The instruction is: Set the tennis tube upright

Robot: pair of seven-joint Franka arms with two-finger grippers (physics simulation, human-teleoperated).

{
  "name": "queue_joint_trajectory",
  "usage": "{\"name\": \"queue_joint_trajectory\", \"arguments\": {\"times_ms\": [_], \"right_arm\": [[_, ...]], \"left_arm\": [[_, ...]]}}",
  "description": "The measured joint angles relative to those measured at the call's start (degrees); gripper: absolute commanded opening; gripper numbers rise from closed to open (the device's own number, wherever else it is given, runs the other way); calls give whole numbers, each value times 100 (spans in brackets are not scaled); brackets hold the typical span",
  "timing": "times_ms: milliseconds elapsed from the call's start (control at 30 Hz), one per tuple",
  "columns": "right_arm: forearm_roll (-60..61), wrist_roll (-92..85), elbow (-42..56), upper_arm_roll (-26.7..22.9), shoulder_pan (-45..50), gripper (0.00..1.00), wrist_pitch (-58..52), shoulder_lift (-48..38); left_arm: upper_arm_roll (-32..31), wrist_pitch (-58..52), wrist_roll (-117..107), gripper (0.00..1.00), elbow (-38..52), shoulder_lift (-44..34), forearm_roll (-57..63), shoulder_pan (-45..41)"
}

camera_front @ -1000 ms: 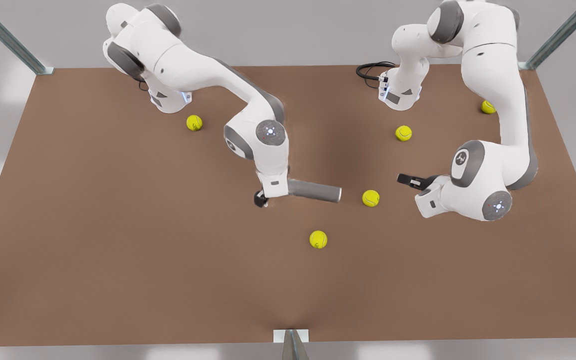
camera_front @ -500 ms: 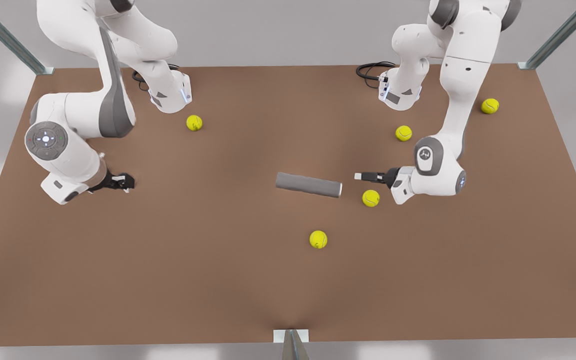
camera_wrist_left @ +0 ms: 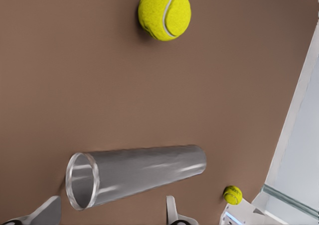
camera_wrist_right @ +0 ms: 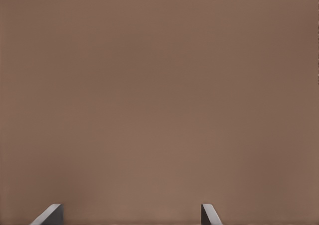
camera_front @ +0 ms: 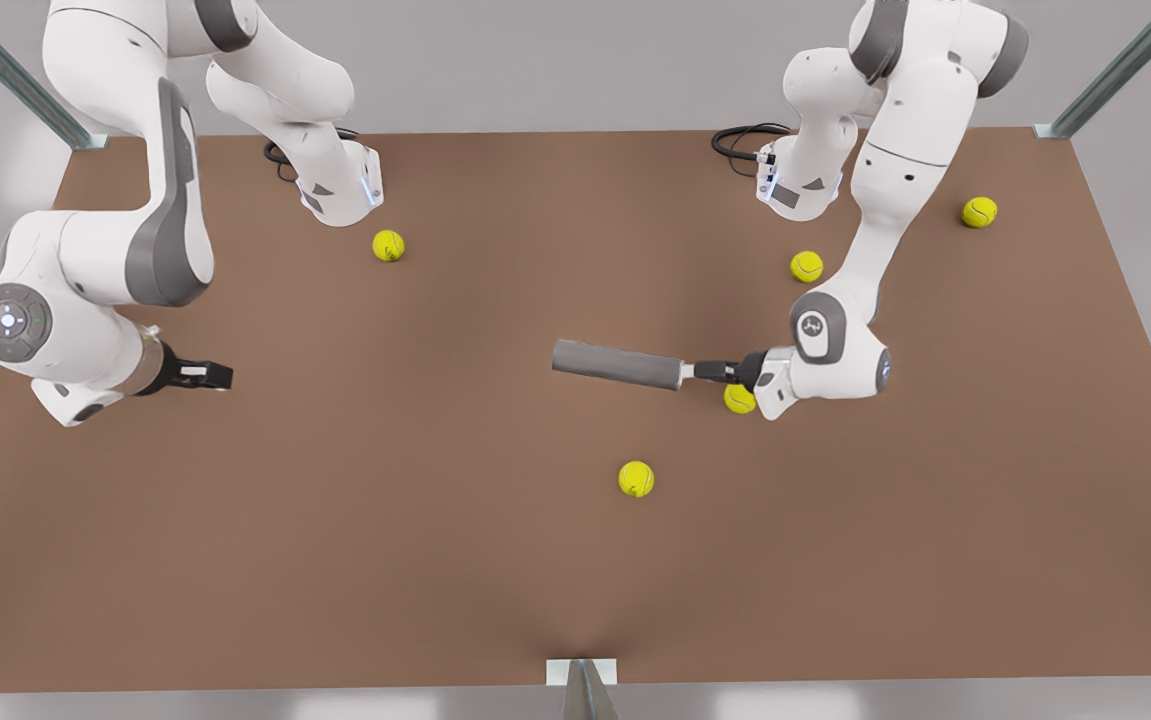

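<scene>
Two jaws of left gripper (camera_front: 697, 369) stand apart, straddling open rim of tennis tube (camera_front: 617, 365), nothing clamped yet.
Tube lies on side mid-desk, rim end toward left gripper.
Risk: closing on thin rim alone gives poor hold; tube may roll or slip when tilted.
Risk: tennis ball (camera_front: 738, 399) just beside wrist, liable to be knocked.
Right gripper (camera_front: 207, 376) waits well apart, jaws apart, empty.
Desk (camera_front: 435, 560) open around tube; edges far.
</scene>
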Motion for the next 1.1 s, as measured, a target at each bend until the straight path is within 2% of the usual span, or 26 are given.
{"name": "queue_joint_trajectory", "arguments": {"times_ms": [400, 1100], "right_arm": [[-28, 0, 0, 2, 15, 100, 0, 9], [-3, -16, 53, 2, 17, 100, 1, 27]], "left_arm": [[-17, 53, 530, 100, 80, 369, -425, -5], [-405, 273, 741, 100, 248, 856, -681, -141]]}}
